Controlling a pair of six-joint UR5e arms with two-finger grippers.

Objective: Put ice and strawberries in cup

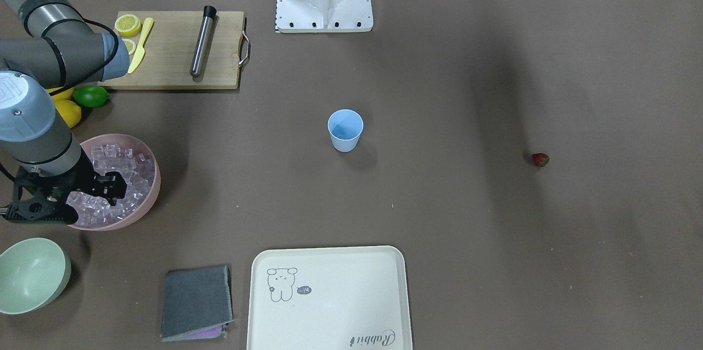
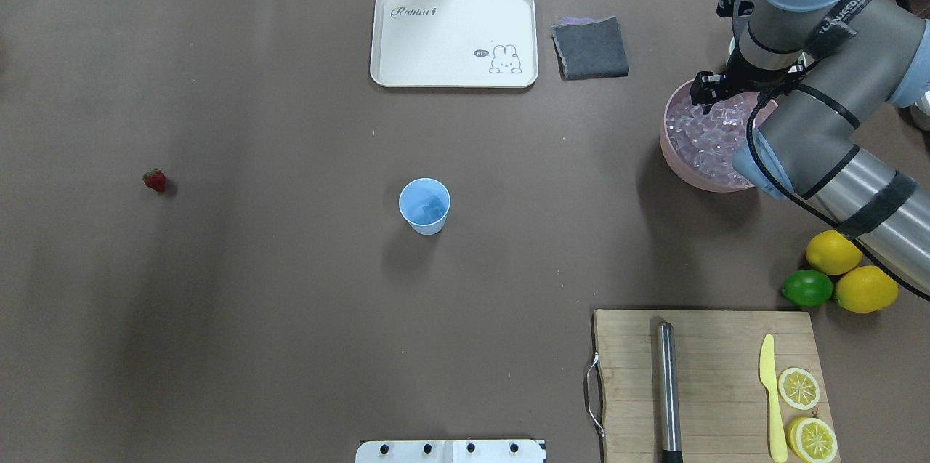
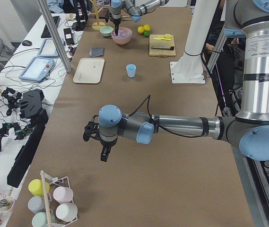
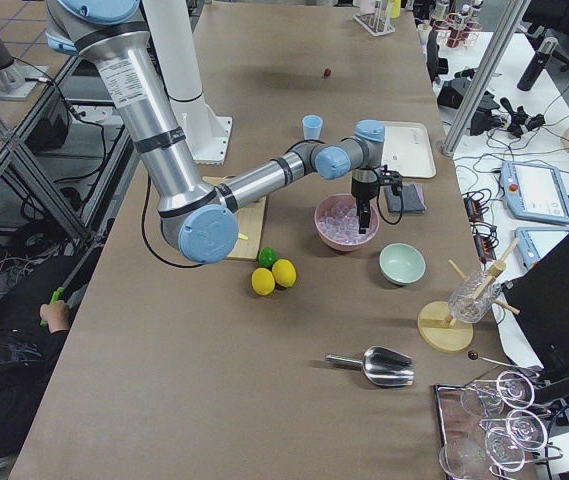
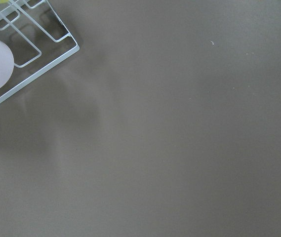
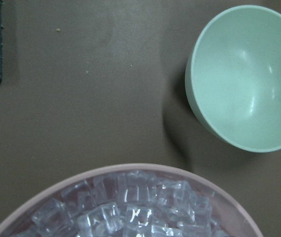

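The table (image 2: 290, 303) carries the work. The right arm (image 2: 821, 121) reaches over the pink bowl (image 2: 697, 179), which sits at 2 o'clock from the cup (image 1: 345, 141) in the overhead view; the cup stands upright at table centre, and its contents cannot be confirmed. The right gripper (image 1: 112, 185) is above the ice (image 1: 129, 166) in the bowl; its finger spread cannot be told against the pile. The left gripper (image 3: 105, 153) hangs over bare table far off; its spread likewise cannot be told. The strawberry (image 2: 154, 180) lies at 9 o'clock from the cup, well apart. Judged step: taking ice. Recommended: single out one top cube, close squarely on its flat faces, lift straight up clear of the rim, then release low over the cup mouth; slick cubes may squirt out.
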